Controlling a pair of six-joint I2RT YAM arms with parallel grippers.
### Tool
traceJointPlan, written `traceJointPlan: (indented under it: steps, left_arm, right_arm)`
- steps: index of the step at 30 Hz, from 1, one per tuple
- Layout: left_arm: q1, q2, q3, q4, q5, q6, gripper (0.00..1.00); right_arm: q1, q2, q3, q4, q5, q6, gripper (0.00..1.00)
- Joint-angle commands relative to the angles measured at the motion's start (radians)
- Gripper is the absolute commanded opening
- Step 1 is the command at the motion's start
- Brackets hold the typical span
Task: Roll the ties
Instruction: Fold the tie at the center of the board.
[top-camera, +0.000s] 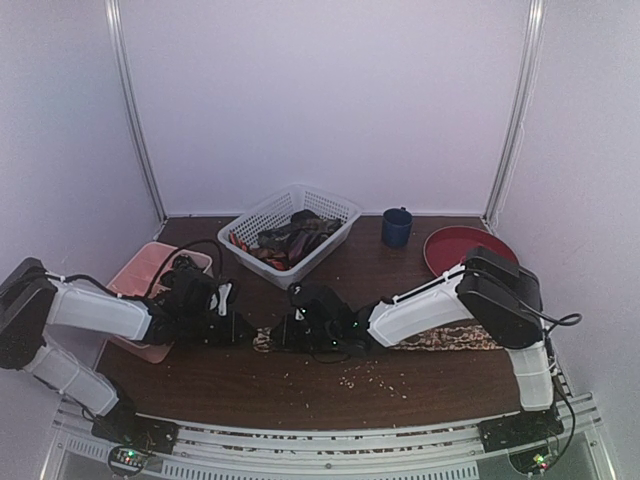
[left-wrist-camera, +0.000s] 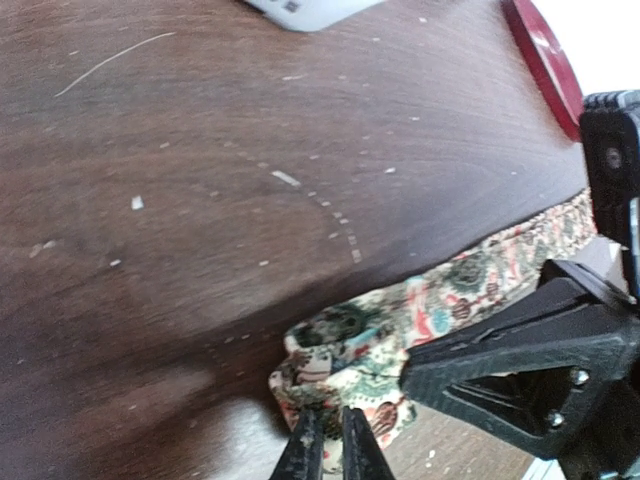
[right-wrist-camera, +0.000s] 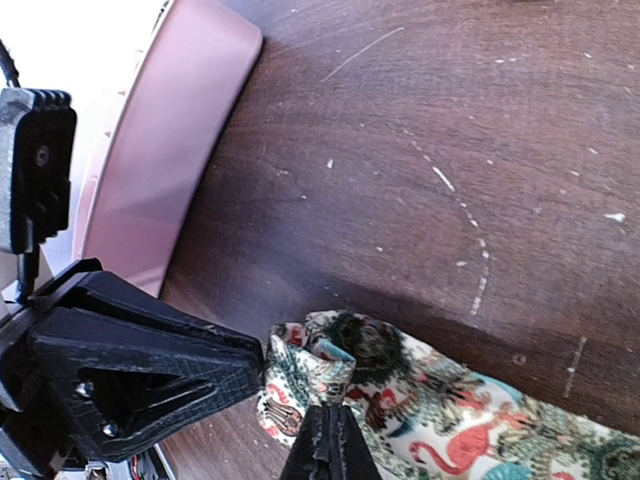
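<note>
A floral-patterned tie (top-camera: 440, 338) lies flat along the table toward the right, its left end curled into a small loose roll (left-wrist-camera: 345, 345) (right-wrist-camera: 350, 350). My left gripper (left-wrist-camera: 329, 445) (top-camera: 243, 327) pinches the near edge of that roll, its fingers almost together with fabric between them. From the other side my right gripper (right-wrist-camera: 329, 440) (top-camera: 288, 332) is shut on the tie beside the roll. The two grippers face each other, close together. More ties (top-camera: 293, 238), dark and reddish, are piled in the white basket (top-camera: 335, 208).
A pink tray (top-camera: 140, 272) (right-wrist-camera: 165, 160) sits at the left, just behind my left arm. A blue cup (top-camera: 397, 228) and a red plate (top-camera: 450, 248) (left-wrist-camera: 545, 55) stand at the back right. Pale crumbs (top-camera: 375, 375) dot the dark wooden table.
</note>
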Motion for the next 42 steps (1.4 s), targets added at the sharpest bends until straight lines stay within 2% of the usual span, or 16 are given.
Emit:
traceJointPlan:
  steps: [1,12,19,21,31,39,42]
  left_arm:
    - [-0.006,0.027,0.012,0.108,0.069,0.007,0.10]
    - [-0.007,0.116,0.023,0.201,0.135,-0.005,0.09]
    - [-0.007,0.152,0.034,0.165,0.102,0.004,0.09]
    - [-0.010,0.143,0.043,0.125,0.068,0.014,0.09]
    - [-0.023,0.118,0.045,0.087,0.044,0.025,0.09]
    - [-0.026,0.100,0.045,0.083,0.041,0.013,0.09]
    - [-0.026,0.053,0.040,0.042,-0.010,-0.004,0.09]
  right_arm:
    - [-0.013,-0.044,-0.035,-0.023,0.039,-0.001,0.00]
    - [-0.030,-0.051,-0.060,-0.035,0.044,-0.014,0.00]
    - [-0.033,-0.064,-0.048,-0.058,0.035,-0.034,0.00]
    - [-0.034,-0.082,-0.041,-0.088,0.045,-0.043,0.06]
    - [-0.029,-0.064,0.032,-0.123,0.040,-0.063,0.13]
    - [-0.019,0.028,0.091,-0.175,0.024,-0.061,0.05]
    - [-0.018,0.042,0.086,-0.196,0.020,-0.062,0.04]
